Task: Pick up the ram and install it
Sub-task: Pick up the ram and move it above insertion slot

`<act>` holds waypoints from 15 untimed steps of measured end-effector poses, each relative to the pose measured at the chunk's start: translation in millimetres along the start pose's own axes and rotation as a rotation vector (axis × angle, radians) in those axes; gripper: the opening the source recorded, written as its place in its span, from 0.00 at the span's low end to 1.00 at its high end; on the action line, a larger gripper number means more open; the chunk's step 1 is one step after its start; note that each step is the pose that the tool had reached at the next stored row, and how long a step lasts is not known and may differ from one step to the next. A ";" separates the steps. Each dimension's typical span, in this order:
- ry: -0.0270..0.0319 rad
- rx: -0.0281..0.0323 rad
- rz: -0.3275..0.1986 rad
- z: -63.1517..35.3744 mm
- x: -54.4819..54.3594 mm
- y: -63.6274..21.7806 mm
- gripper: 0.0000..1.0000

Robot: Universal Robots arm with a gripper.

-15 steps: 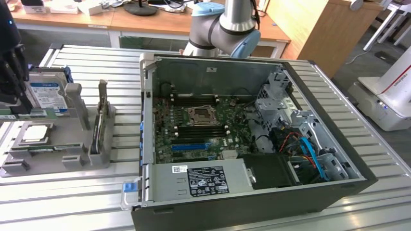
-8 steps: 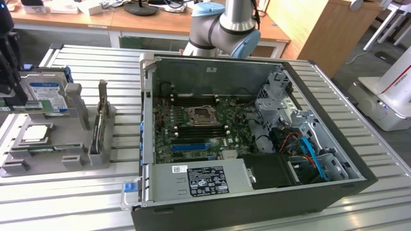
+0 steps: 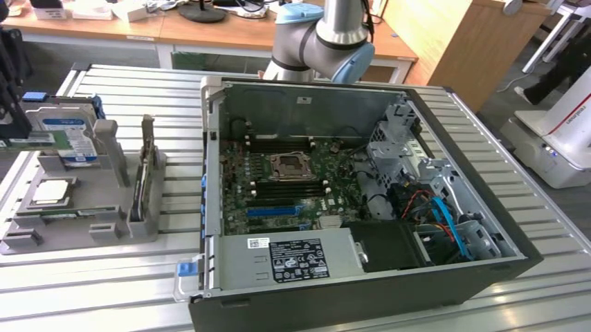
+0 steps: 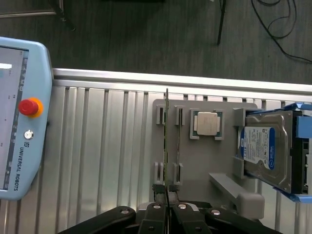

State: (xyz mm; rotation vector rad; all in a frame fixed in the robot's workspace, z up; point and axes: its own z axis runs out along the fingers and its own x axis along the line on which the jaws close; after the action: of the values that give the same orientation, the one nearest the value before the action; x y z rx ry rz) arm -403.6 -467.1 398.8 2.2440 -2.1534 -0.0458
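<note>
The gripper [image 4: 166, 199] is clenched shut, holding a ram. Another ram [image 3: 145, 162] stands on edge in the gray holder [image 3: 93, 228] at the exterior view's left.

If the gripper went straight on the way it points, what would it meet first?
Probably the grey holder, directly in line with the shut gripper; depth is unclear.
</note>
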 end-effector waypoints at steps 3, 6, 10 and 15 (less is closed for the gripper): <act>0.0000 0.0000 0.000 -7.4 0.0 0.3 0.12; 0.0000 0.0000 0.000 -13.9 0.0 0.6 0.12; -0.0001 0.0000 0.000 -21.3 0.0 0.9 0.12; 0.0000 0.0000 0.000 -31.7 0.0 1.4 0.12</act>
State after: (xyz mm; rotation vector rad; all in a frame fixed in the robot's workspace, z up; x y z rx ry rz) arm -403.6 -467.1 430.6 2.2440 -2.1534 -0.0458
